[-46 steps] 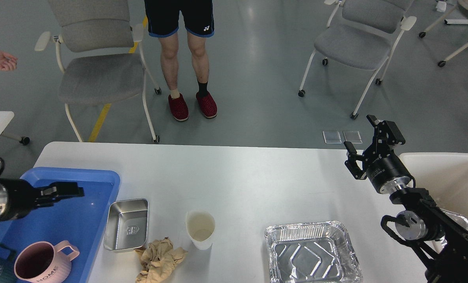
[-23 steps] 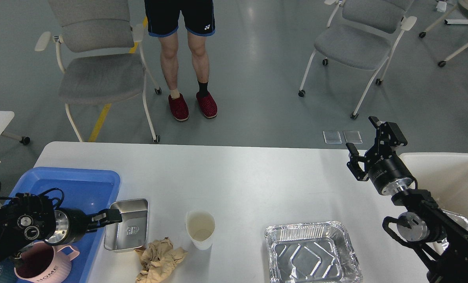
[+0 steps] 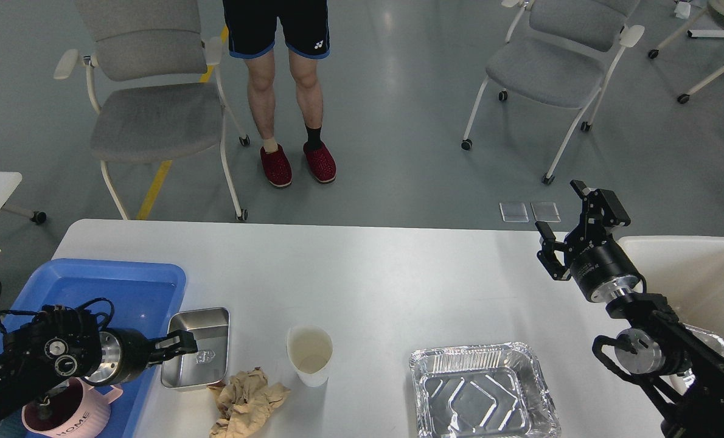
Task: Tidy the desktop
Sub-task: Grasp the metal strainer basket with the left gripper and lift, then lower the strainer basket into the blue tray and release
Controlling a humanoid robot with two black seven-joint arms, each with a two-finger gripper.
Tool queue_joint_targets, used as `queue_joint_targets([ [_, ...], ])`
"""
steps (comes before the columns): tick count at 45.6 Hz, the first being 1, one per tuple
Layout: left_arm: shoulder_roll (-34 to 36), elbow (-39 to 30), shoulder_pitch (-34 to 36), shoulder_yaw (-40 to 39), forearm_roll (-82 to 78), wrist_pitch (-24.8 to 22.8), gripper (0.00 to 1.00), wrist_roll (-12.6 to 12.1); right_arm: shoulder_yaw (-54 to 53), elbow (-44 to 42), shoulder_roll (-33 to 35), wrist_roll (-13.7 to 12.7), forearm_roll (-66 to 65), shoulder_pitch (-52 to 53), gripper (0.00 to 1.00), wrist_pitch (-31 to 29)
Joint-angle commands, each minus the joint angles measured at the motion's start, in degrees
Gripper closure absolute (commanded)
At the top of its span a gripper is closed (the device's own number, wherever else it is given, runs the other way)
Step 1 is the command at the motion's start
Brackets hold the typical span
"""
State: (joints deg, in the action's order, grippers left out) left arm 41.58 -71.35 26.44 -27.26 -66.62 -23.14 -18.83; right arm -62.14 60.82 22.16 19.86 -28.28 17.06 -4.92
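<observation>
Left gripper (image 3: pixel 182 344): opening unclear, at left wall of steel tray (image 3: pixel 196 348), desktop (image 3: pixel 362 274) at 9 o'clock. Right gripper (image 3: pixel 572 228): open, empty.

There is a single view, taken from the robot's head, high above the near edge of the worktop (image 3: pixel 362 274) and tilted forward and down. It faces across the worktop toward its far edge and the grey floor (image 3: pixel 398 121) beyond. The near edge falls below the frame, and both near corners are cut off. The left arm (image 3: pixel 39 365) enters at the lower left, the right arm (image 3: pixel 672 353) at the lower right, both close to the lens.
</observation>
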Motion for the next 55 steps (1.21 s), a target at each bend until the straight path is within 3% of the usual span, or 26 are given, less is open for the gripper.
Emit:
queue_joint_targets([
  [1,-0.19,0.25,0.02,0.45,0.61,-0.06,0.77,-2.17,-0.09,0.0,0.08,0.0,-0.02,-0.27,0.0,0.0],
  [4,-0.8,1.21,0.02,0.45,0.7,-0.06,0.83,-2.7,-0.09,0.0,0.08,0.0,-0.02,-0.27,0.0,0.0],
  [9,-1.59,2.8,0.11,0.45,0.7,-0.32,1.0,-2.96,-0.09,0.09,0.08,0.0,0.06,-0.27,0.0,0.09],
  [21,-1.51,2.62,1.77,0.1,0.17,-0.67,1.0,-3.23,-0.17,0.18,0.08,0.0,0.07,-0.27,0.0,0.09],
  [29,0.42,-1.32,6.87,-0.6,0.26,-2.51,1.0,-3.58,-0.17,0.26,0.08,0.0,0.06,-0.27,0.0,0.17],
  [34,9.2,-9.93,10.12,-0.95,0.87,-6.73,1.0,-6.3,-0.17,0.26,0.16,0.0,0.06,-0.27,0.0,0.17],
  [39,20.1,-17.32,15.3,-2.62,3.94,-14.37,1.0,-7.62,-0.17,0.09,0.43,0.0,0.07,-0.27,0.0,0.17],
  [48,33.99,-20.32,21.9,-7.1,11.51,-25.8,1.0,-7.53,-0.17,0.09,-0.19,0.0,-0.02,-0.27,0.0,0.17],
  [55,40.06,-20.41,23.22,-9.65,14.75,-29.06,1.0,-7.36,-0.17,0.09,-0.19,0.0,0.07,-0.27,0.0,0.17],
])
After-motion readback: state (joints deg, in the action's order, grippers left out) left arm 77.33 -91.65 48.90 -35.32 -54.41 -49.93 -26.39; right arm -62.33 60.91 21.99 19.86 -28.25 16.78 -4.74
